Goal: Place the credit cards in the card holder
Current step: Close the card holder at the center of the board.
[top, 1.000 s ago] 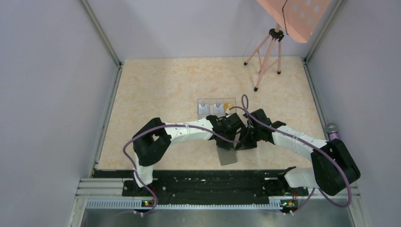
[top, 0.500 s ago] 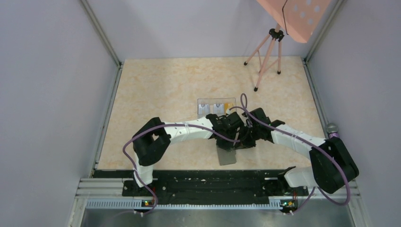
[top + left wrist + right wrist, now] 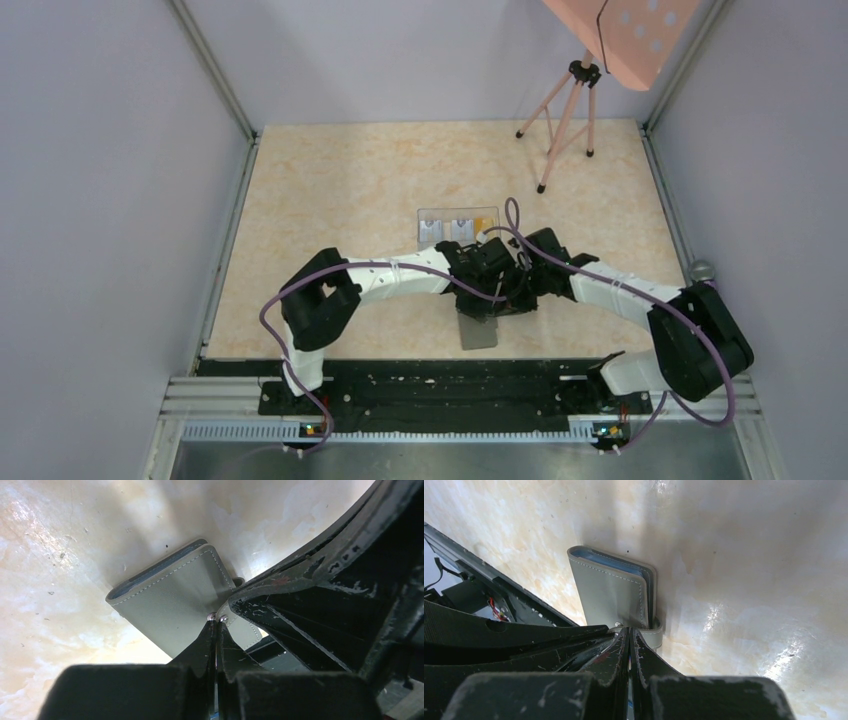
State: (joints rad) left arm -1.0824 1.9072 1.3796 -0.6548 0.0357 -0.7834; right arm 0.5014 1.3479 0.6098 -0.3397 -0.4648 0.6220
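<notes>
The card holder (image 3: 479, 330) is a closed grey wallet lying flat on the table, also in the left wrist view (image 3: 170, 600) and the right wrist view (image 3: 609, 595). A blue lining shows at its edge. Its snap tab (image 3: 652, 636) wraps round the far edge. My left gripper (image 3: 216, 618) is shut, its tips resting on the wallet by the tab. My right gripper (image 3: 629, 630) is shut, its tips at the tab from the other side. Both meet over the wallet's far end (image 3: 508, 300). Credit cards (image 3: 458, 228), orange and pale grey, lie in a clear box behind the arms.
The clear three-compartment box (image 3: 425, 215) stands just behind the two wrists. A pink tripod (image 3: 560, 130) stands at the back right. A black rail (image 3: 420, 385) runs along the table's near edge. Walls close both sides.
Both grippers stay shut at the wallet's far end. The right arm has edged slightly left and the wallet has shifted a little with it.
</notes>
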